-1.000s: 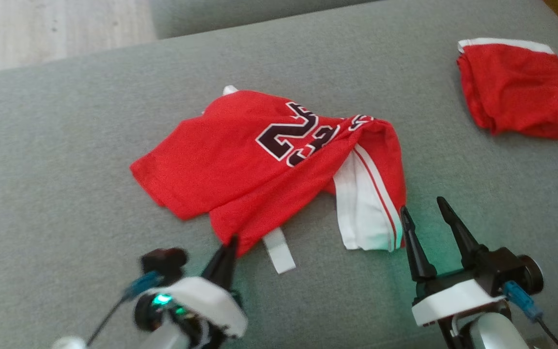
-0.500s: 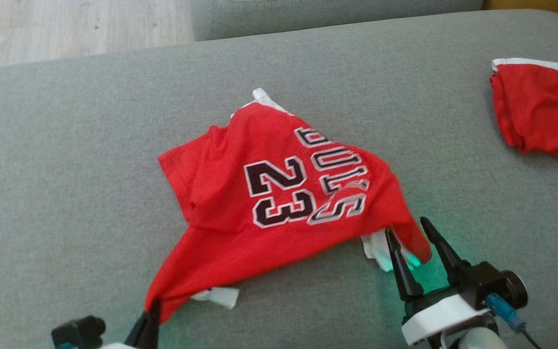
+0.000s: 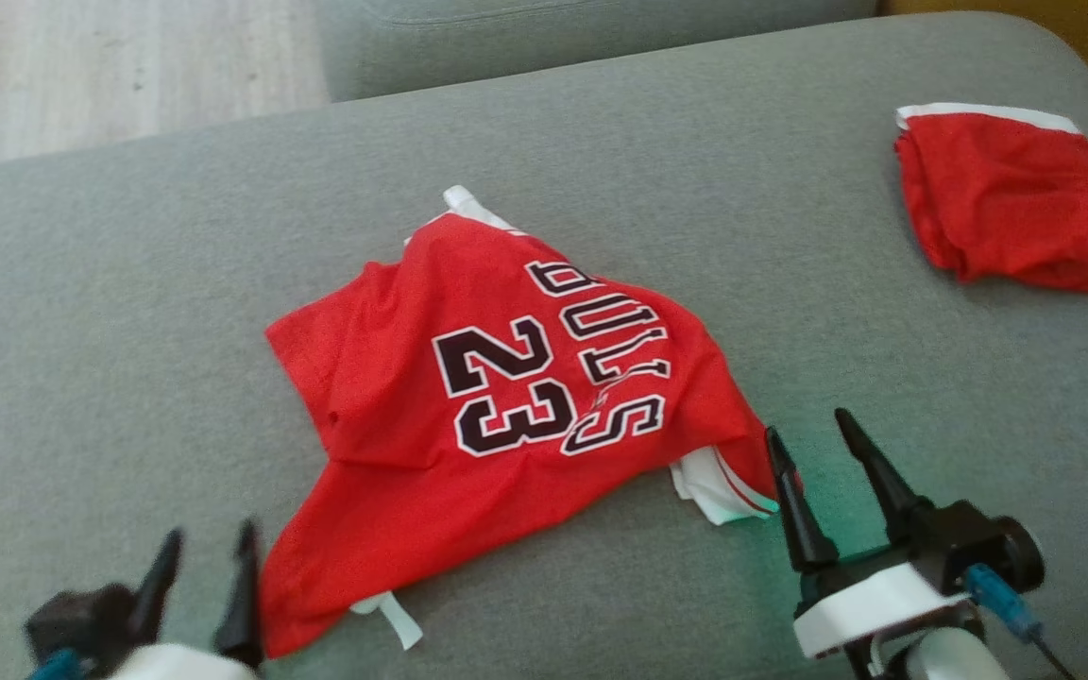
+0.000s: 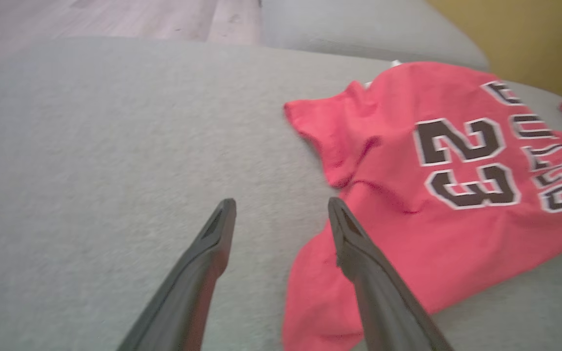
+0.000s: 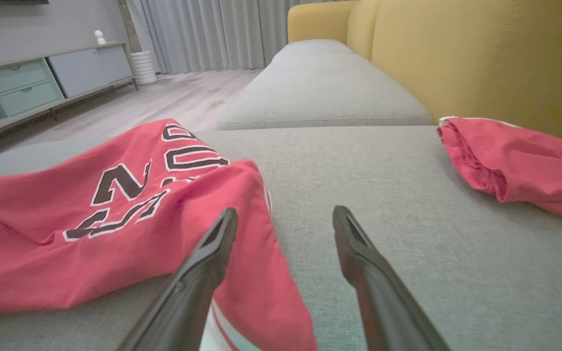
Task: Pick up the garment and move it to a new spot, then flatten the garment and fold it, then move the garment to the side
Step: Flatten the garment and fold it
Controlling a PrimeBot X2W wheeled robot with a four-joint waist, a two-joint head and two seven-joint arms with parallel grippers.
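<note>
At the lower left, the left gripper (image 3: 207, 557) has its fingers spread and empty, just beside the jersey's near corner. The red jersey (image 3: 468, 378) lies mid-cushion on the grey sofa (image 3: 128, 283), number side up, rumpled, with white trim tucked under its right edge. It looks set down but not flattened, so smoothing, folding and moving it aside are all left. The right gripper (image 3: 808, 434) is spread too and holds nothing, one finger at the jersey's right corner; whether it touches is unclear. Far right sits another red garment (image 3: 1007, 203), apparently folded.
</note>
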